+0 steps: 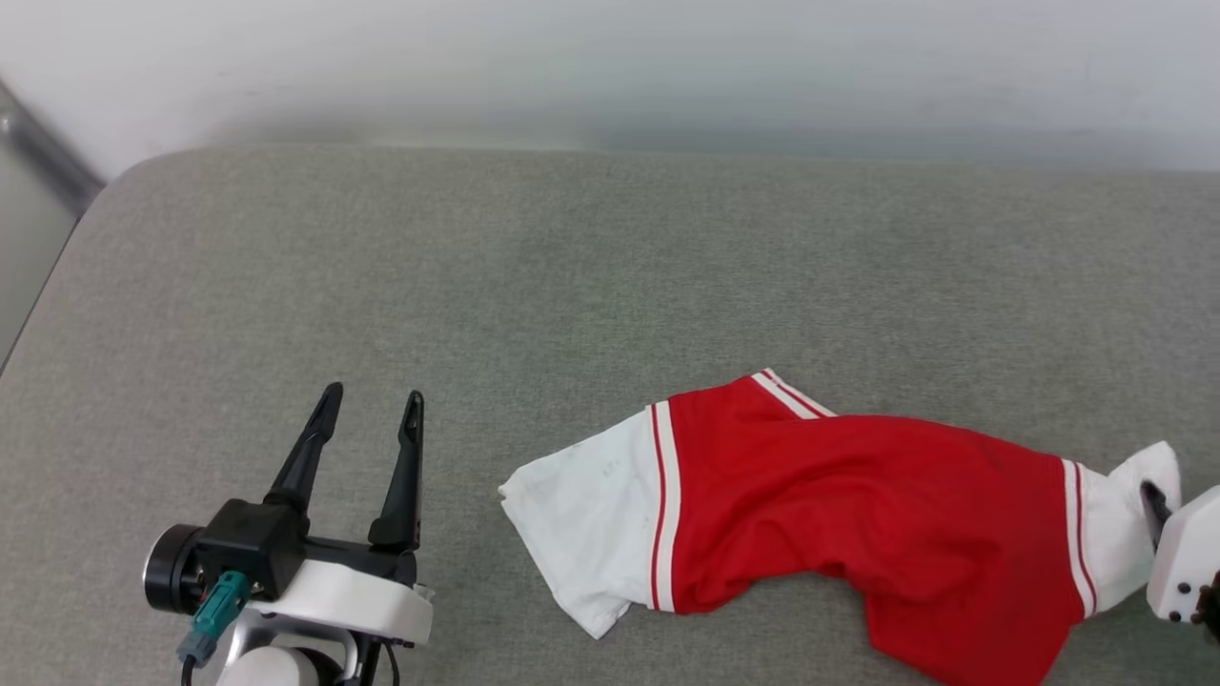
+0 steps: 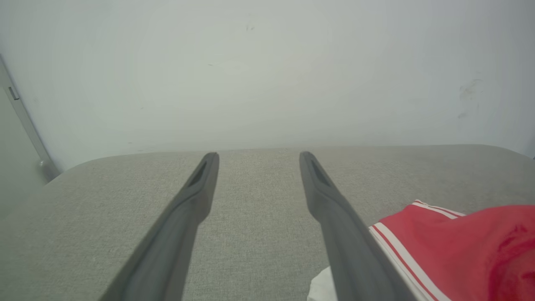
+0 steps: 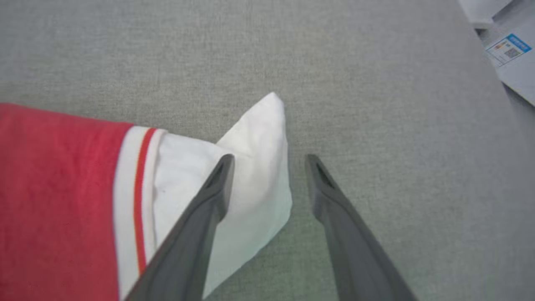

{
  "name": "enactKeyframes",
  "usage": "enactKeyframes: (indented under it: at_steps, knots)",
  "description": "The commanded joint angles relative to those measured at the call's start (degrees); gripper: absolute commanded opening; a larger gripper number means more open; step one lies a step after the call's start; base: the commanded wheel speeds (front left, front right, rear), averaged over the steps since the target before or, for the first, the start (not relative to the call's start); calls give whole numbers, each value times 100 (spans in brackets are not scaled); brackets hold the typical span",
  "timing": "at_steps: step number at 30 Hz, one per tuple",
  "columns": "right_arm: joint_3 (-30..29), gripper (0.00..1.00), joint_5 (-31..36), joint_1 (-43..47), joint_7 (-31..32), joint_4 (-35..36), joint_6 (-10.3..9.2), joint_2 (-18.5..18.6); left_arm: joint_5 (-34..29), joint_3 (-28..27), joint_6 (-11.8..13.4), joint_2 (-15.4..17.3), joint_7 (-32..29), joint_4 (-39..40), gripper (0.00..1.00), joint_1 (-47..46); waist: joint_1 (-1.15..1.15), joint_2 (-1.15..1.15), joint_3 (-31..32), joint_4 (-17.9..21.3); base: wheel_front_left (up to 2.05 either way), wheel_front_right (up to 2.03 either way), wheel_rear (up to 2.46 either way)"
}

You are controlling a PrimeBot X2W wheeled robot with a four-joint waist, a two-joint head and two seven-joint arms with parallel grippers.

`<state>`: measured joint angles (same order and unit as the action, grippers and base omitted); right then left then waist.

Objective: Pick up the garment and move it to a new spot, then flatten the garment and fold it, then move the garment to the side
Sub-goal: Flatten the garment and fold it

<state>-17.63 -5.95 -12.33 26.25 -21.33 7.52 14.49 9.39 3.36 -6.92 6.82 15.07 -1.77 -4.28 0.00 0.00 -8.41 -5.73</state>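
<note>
The garment (image 1: 858, 514), a red jersey shirt with white sleeves and red-and-white stripe trim, lies crumpled and stretched sideways on the grey cushioned surface (image 1: 610, 286). My left gripper (image 1: 372, 405) stands open to the left of it, a short gap from the white left sleeve (image 1: 581, 514). In the left wrist view the garment (image 2: 459, 246) lies beside my right-hand finger. My right gripper (image 3: 269, 161) is open over the white right sleeve (image 3: 259, 167); one finger lies across the sleeve, the other over bare fabric surface. In the head view one dark fingertip (image 1: 1155, 505) rests at the sleeve's edge.
A pale wall (image 1: 610, 67) runs behind the surface. The surface's rounded left corner (image 1: 124, 181) drops off to a grey floor strip. In the right wrist view, a paper with a blue label (image 3: 508, 48) lies beyond the surface's edge.
</note>
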Motion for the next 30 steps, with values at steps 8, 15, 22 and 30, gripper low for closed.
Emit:
enactKeyframes:
  at_steps: [8,15,22,30]
  knots:
    - [86,100,270,274,-1255,821,-5,-100,91,-89,-29,64,15,60,100,178,0,0,245,252,0,0,0]
    - [104,100,228,768,-1726,1733,-5,-534,457,126,-45,240,-457,5,100,170,0,0,166,451,0,0,0]
    - [104,100,238,919,-1625,2511,-4,-718,1253,540,-43,884,-3207,409,100,-39,0,0,-210,664,0,0,0]
    - [103,100,336,903,-1526,2911,-5,-836,1428,676,331,1193,-5272,1263,100,-52,0,0,-728,812,0,0,0]
